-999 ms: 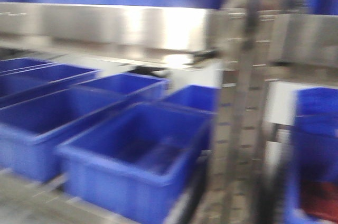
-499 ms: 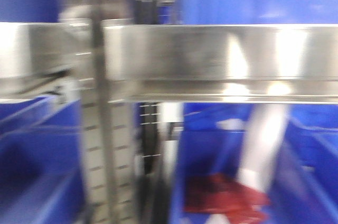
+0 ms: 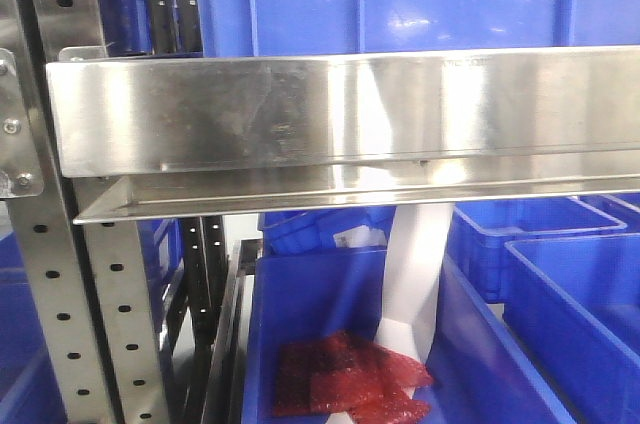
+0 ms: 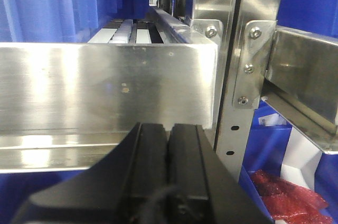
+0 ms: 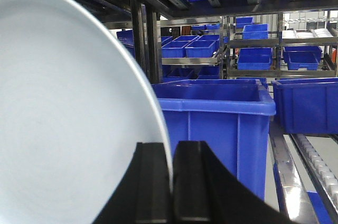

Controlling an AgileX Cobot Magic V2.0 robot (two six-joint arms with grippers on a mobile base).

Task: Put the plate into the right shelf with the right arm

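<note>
Swung rightward, the view is filled by the right shelf [image 3: 340, 109], mid-frame; the plate [image 5: 63, 118] is clamped in the right tool [image 5: 171, 152].

Sharp, bright; glare on right shelf [image 3: 340, 109]

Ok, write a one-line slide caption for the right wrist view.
The right arm, jaws shut on the rim of the pale plate, with blue bins beyond.
</note>
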